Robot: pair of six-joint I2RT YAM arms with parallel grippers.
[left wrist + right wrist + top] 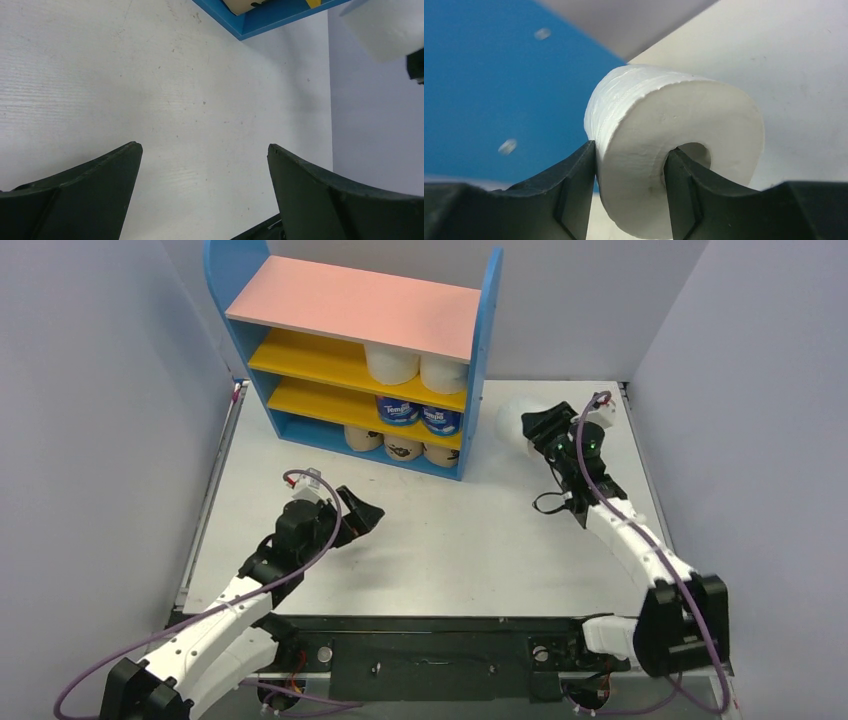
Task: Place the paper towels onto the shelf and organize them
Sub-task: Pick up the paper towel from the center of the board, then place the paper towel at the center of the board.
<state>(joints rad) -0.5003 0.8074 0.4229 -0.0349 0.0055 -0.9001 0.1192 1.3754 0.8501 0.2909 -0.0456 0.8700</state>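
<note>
Now my right gripper [630, 157] pinches a white roll [674, 115] just right of the shelf [488, 350]; my left gripper [204, 147] hangs wide open before it.

Shelf [352, 308] at table [450, 540] back; rolls [391, 363] at right end of tiers; lone roll [506, 420] right of shelf.

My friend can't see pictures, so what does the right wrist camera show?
Two black fingers pinch a white paper towel roll, one inside its hollow core, one outside. The blue shelf side is behind it on the left, white table on the right.
</note>
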